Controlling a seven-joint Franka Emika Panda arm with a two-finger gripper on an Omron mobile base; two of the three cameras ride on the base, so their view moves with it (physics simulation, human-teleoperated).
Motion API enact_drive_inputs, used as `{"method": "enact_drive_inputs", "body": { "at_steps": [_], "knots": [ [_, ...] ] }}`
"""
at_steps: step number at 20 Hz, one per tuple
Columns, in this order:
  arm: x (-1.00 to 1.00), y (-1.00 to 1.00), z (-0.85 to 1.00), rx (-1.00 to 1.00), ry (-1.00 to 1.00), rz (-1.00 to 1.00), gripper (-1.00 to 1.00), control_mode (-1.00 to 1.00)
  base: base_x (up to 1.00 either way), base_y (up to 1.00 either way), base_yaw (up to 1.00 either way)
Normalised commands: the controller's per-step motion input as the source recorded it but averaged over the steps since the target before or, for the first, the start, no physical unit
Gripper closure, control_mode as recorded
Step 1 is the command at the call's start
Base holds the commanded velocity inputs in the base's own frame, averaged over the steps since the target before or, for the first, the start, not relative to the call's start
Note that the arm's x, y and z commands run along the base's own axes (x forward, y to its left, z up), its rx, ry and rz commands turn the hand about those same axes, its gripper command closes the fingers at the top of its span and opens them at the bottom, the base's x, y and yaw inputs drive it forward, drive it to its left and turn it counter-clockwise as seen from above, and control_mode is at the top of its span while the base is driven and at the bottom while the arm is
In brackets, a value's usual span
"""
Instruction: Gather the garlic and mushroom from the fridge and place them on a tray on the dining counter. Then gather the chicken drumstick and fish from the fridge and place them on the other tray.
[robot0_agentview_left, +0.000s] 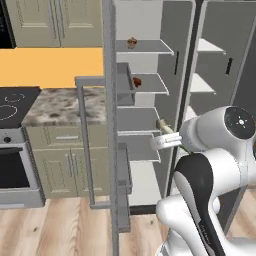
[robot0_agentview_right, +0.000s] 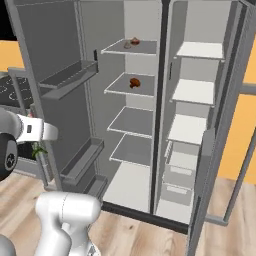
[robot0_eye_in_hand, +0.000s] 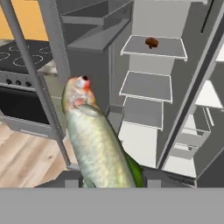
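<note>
Because the fish (robot0_eye_in_hand: 98, 140) fills the near part of the hand view and rises straight up from between the finger tips, the hand (robot0_eye_in_hand: 114, 183) reads as clamped on the fish around its middle, the fingers themselves buried behind its body and a green strip beside it. Gripping it there, rather than at one end, leaves the head and tail sticking out on opposite sides of the hand, which I judge will make it less apt to swing or droop if the arm turns fast. Its long axis runs across the gripper's own line, head up: the red-marked eye and mouth point upward, tilted slightly to the left in that view. From the left base camera a pale end of the fish (robot0_agentview_left: 165, 126) pokes out beyond the white wrist, level with the middle shelves and outside the cabinet, so it is carried in the air in front of the fridge, resting on nothing. Farther in, the lower shelves (robot0_agentview_right: 131, 121) stand bare, while a small brown item (robot0_agentview_right: 134, 82) sits on an upper shelf and another (robot0_agentview_right: 134, 42) on the top one; what they are is too small to tell.
</note>
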Motion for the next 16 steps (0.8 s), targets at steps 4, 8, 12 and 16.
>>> {"method": "enact_drive_inputs", "body": {
  "at_steps": [4,8,12,16],
  "knots": [
    [0.0,0.0,0.0,0.0,0.0,0.0,1.0,1.0,-0.56,0.45,0.33],
    [0.0,0.0,0.0,0.0,0.0,0.0,1.0,1.0,-0.54,0.46,0.33],
    [0.0,0.0,0.0,0.0,0.0,0.0,1.0,1.0,-0.48,0.51,0.34],
    [0.0,0.0,0.0,0.0,0.0,0.0,1.0,1.0,-0.42,0.61,0.36]
  ]
}}
